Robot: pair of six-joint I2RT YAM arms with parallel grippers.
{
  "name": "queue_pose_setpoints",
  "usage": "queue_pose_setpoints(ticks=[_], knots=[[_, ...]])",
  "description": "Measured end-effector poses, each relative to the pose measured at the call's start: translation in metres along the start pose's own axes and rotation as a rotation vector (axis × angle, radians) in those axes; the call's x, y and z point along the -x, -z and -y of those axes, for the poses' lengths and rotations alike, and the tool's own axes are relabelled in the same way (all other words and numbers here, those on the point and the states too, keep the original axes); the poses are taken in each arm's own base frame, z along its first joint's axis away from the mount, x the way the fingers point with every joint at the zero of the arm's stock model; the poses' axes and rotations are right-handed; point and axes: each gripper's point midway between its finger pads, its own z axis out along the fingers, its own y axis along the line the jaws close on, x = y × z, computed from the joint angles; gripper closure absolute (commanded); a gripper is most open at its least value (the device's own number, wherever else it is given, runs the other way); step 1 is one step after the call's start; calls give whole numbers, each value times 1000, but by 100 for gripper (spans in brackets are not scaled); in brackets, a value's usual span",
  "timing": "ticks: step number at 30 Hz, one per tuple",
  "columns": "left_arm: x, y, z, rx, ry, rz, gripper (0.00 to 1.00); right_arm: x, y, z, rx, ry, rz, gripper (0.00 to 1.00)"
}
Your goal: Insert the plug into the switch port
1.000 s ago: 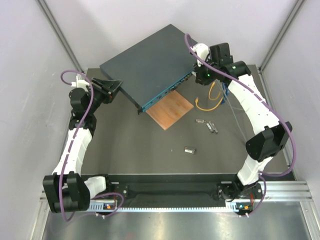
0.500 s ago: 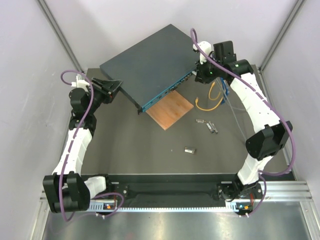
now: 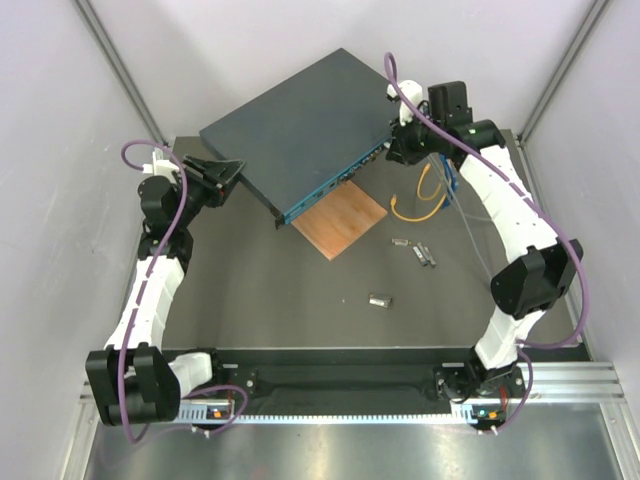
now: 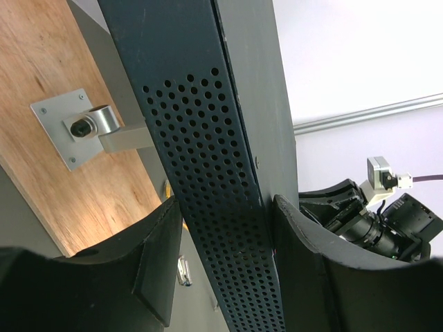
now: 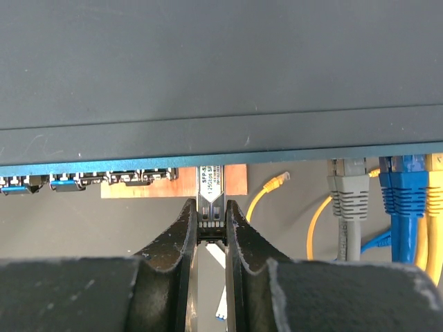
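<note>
Right pincer (image 5: 210, 220) clamps the plug (image 5: 210, 185), its tip at the switch (image 5: 208, 69) front

Dark table (image 3: 260, 300): wooden square (image 3: 340, 221), yellow cable (image 3: 414, 207), loose metal modules (image 3: 378, 300).

The only print that can be made out is a white label (image 5: 210, 181) on the plug (image 5: 210, 199). The plug sits between the jaws of the right gripper (image 5: 211, 207), with the teal edge of the switch (image 5: 208, 69) at its 12 o'clock. Two small lines run lengthwise. The first begins "SFP" and the second seems to begin "1.25G". The rest is too small to read.
</note>
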Motion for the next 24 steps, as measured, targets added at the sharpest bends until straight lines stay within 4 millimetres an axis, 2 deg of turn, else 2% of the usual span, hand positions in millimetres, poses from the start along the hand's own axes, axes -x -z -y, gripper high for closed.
queue_pose_setpoints(ticks=[7, 10, 12, 14, 20, 24], knots=[[0, 0, -1, 1, 0, -1, 100, 9, -14, -1, 11, 29, 36, 99], [0, 0, -1, 1, 0, 0, 100, 12, -20, -1, 14, 46, 50, 87], [0, 0, -1, 1, 0, 0, 100, 12, -20, -1, 13, 48, 49, 70], [0, 0, 0, 0, 0, -1, 100, 12, -19, 0, 14, 60, 51, 59], [0, 0, -1, 1, -4, 0, 100, 10, -11, 10, -45, 113, 68, 40], [0, -1, -1, 0, -4, -1, 100, -2, 5, 7, -45, 138, 60, 35]])
